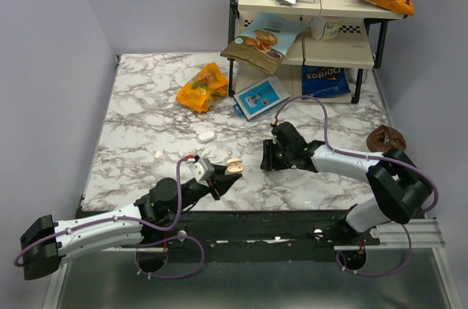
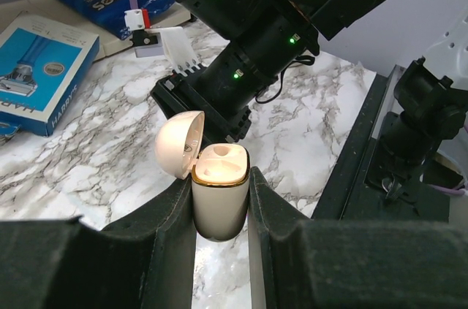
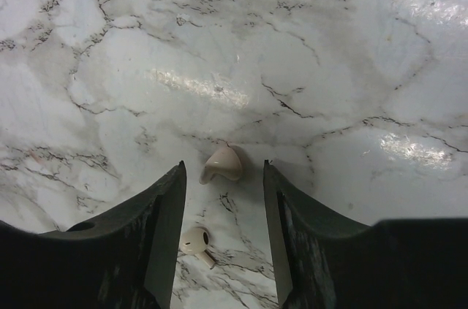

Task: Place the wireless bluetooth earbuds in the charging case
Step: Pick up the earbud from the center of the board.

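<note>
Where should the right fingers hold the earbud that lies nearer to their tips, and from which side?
Grip the upper earbud across its rounded body, coming straight down from above. It lies flat on the marble table, already between the open right gripper fingers; the second earbud also lies between them, nearer the palm, so closing could catch it.

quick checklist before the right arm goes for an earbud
1. Charging case held firm between the left fingers: ok.
2. Case lid open, wells exposed: ok.
3. Wells free of earbuds: one looks empty, the other cannot tell.
4. Right gripper open, fingers straddling both earbuds on the marble table: ok.
5. One earbud alone lined up for the grasp: not ok; the upper earbud sits at the fingertips while the lower earbud also lies between the fingers.
6. Right fingers low enough to close on it: cannot tell.
</note>
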Robot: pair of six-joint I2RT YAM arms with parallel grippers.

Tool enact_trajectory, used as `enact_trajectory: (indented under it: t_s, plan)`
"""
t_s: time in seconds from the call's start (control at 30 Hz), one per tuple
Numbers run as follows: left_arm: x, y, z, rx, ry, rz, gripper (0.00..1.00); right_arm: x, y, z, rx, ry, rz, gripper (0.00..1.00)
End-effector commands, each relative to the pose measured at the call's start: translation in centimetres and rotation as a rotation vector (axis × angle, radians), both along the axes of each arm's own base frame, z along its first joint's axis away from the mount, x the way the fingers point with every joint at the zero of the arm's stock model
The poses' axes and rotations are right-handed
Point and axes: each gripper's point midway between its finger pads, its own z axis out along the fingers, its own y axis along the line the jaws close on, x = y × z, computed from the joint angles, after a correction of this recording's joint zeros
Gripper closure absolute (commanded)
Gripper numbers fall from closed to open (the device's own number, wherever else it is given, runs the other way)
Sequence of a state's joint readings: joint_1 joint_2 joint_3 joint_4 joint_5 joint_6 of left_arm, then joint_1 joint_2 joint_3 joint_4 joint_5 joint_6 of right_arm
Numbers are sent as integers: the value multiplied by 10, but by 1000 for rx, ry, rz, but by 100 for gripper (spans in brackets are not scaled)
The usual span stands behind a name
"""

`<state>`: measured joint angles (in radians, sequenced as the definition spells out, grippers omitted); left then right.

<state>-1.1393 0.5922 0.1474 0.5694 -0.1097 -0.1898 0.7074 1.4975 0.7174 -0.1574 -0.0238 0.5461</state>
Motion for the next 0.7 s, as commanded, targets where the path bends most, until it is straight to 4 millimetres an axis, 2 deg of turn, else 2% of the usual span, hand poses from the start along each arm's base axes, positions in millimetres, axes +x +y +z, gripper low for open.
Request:
enact_trajectory:
  t_s: [0.0, 0.67]
  plan:
    - [3, 1, 8, -13, -9, 18, 100, 11, 7, 2, 14, -16, -7, 48]
    - [2, 1, 3, -16, 4, 16, 100, 5, 9, -4, 21, 7, 23, 57]
